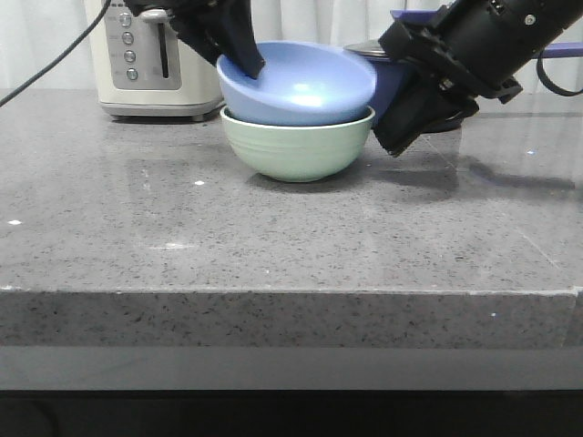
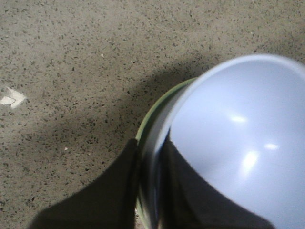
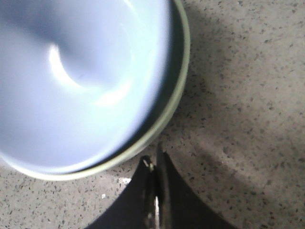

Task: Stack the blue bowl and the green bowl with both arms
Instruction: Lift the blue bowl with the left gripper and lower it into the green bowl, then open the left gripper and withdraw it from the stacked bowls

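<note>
The blue bowl [image 1: 301,86] sits tilted inside the green bowl [image 1: 296,146], which stands on the grey counter at the back middle. My left gripper [image 1: 248,62] is shut on the blue bowl's left rim, one finger inside and one outside; the left wrist view shows the blue bowl [image 2: 238,138] with the green bowl's rim [image 2: 157,107] beneath it and the left gripper [image 2: 151,157] on it. My right gripper [image 1: 390,137] is shut and empty, just right of the green bowl. In the right wrist view it [image 3: 156,162] sits close beside the green bowl's rim [image 3: 176,95], below the blue bowl [image 3: 71,81].
A cream toaster [image 1: 150,55] stands at the back left. A dark blue pot [image 1: 387,77] stands behind the bowls at the back right, partly hidden by the right arm. The counter's front edge [image 1: 291,291] runs across the view.
</note>
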Motion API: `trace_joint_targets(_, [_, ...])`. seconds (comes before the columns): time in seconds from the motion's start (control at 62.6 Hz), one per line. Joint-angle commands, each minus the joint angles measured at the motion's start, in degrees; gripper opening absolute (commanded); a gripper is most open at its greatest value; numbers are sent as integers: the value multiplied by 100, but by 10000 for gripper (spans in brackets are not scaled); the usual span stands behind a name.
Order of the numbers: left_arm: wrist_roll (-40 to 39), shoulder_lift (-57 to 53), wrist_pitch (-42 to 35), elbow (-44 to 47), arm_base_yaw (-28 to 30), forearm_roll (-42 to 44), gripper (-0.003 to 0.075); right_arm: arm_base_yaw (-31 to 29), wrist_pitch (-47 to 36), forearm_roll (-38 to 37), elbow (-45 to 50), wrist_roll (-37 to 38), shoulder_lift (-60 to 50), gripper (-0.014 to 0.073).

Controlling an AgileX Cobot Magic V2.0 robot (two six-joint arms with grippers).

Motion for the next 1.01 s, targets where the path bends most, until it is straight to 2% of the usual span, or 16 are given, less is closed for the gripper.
trace_joint_targets(0.0, [10,-296,-212,-196,-48,-179,246,-3,-121,239,-130,-33,-214,-64])
trace_joint_targets(0.096, [10,-296,-186,-196,-48,-238,349,-3,-121,239,-130,-33,-193,-64])
trace_joint_targets(0.16, [10,-296,-158,-196,-48,-250,383,-3,-121,239,-130,-33,-164,-64])
trace_joint_targets(0.415, [10,-724,145,-290,16,-200,330,-3,-121,239,-130,-33,-164,-64])
trace_joint_targets(0.623, [-175,-1564,594,-81,16,366,269,-3,-121,239,-130,-33,-164,-64])
trace_joint_targets(0.99, [-637,-3913,174,2273,16,1120,260,-3,-121,239,-130,-33,-164,-64])
